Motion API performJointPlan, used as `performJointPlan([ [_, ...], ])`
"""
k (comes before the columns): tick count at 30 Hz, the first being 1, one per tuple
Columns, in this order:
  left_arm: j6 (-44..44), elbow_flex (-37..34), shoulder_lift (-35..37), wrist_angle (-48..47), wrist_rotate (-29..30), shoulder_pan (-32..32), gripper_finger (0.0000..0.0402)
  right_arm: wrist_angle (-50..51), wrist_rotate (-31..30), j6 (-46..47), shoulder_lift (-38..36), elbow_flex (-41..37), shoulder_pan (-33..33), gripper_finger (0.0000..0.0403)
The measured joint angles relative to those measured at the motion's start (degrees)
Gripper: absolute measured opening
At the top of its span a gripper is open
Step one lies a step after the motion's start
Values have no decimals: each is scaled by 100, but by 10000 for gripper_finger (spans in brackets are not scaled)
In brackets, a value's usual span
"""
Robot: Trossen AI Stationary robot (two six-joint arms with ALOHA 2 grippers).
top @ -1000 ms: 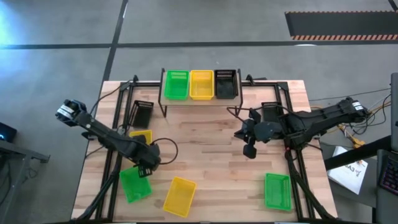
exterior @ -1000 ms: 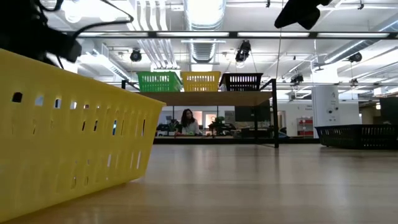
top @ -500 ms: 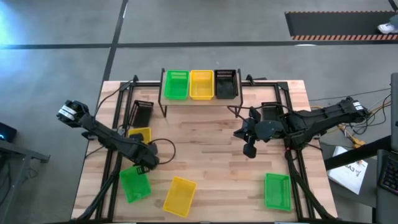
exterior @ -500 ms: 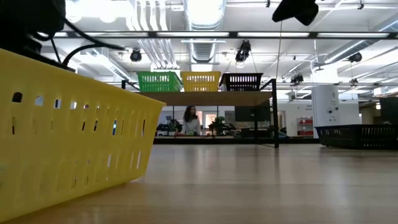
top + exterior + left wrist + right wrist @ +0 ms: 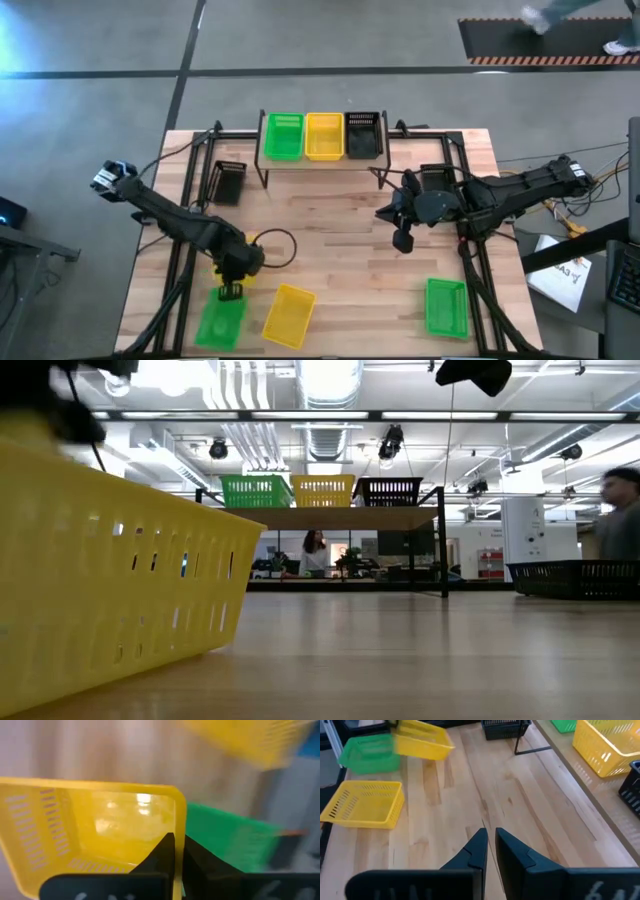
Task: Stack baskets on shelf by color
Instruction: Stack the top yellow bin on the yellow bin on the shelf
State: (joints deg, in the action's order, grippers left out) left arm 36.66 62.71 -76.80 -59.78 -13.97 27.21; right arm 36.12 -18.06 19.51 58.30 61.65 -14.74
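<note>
My left gripper (image 5: 178, 845) is shut on a yellow basket (image 5: 95, 830) over the table's left near part. In the right wrist view this basket (image 5: 420, 742) hangs clear above the wood; in the high view the left wrist (image 5: 238, 262) hides it. A green basket (image 5: 220, 322) lies just nearer, bottom on the table. The shelf (image 5: 320, 160) at the far edge carries a green (image 5: 283, 136), a yellow (image 5: 323, 135) and a black basket (image 5: 363, 134). My right gripper (image 5: 402, 240) hangs shut over the table's right middle, with nothing in it. My left gripper holds the yellow basket by the rim of one side wall (image 5: 180, 820), near a corner. One finger (image 5: 167, 847) is inside the basket and the other (image 5: 195, 855) outside. The fingers come steeply from above. The basket hangs below them, lifted clear of the table.
A second yellow basket (image 5: 290, 315) lies near the front edge, close to the low camera (image 5: 110, 560). Another green basket (image 5: 446, 305) lies near right. Black baskets sit at the left (image 5: 228, 182) and right (image 5: 435, 180). People (image 5: 315, 555) move beyond the table.
My left gripper has risen and swung slightly toward the near edge. The yellow basket that lay on the table's left beside the arm has come up off the wood. The green basket beside it now lies closer to the near edge.
</note>
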Motion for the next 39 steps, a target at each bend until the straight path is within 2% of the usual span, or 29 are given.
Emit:
performJointPlan([
  [2, 7, 612, 1, 7, -257, -62, 1, 9, 0, 0, -106, 0, 0, 27],
  [5, 1, 1495, -33, -100, -271, -288, 0, 101, 0, 2, -285, 0, 0, 27],
  [10, -141, 2790, -374, -76, -313, -1066, 0, 460, 0, 337, -580, 0, 0, 27],
  [17, -1217, 4772, -1448, -84, -755, -2265, 0, 1003, 4, 813, -806, 0, 0, 27],
  [21, -1542, 6072, -2143, -89, -993, -2937, 0, 1125, 7, 950, -792, 0, -2, 27],
  [25, -2273, 7197, -2712, -192, -939, -3439, 0, 1148, 7, 943, -716, -1, -2, 27],
  [29, -2987, 6914, -2675, -62, -342, -3890, 0, 1169, 7, 945, -646, -2, -2, 27],
  [35, -4311, 6673, -2706, -521, 1850, -4304, 0, 1167, 4, 946, -564, -2, -2, 27],
  [39, -4807, 6407, -2794, -387, 2007, -4470, 0, 1166, 2, 969, -524, -2, -2, 27],
])
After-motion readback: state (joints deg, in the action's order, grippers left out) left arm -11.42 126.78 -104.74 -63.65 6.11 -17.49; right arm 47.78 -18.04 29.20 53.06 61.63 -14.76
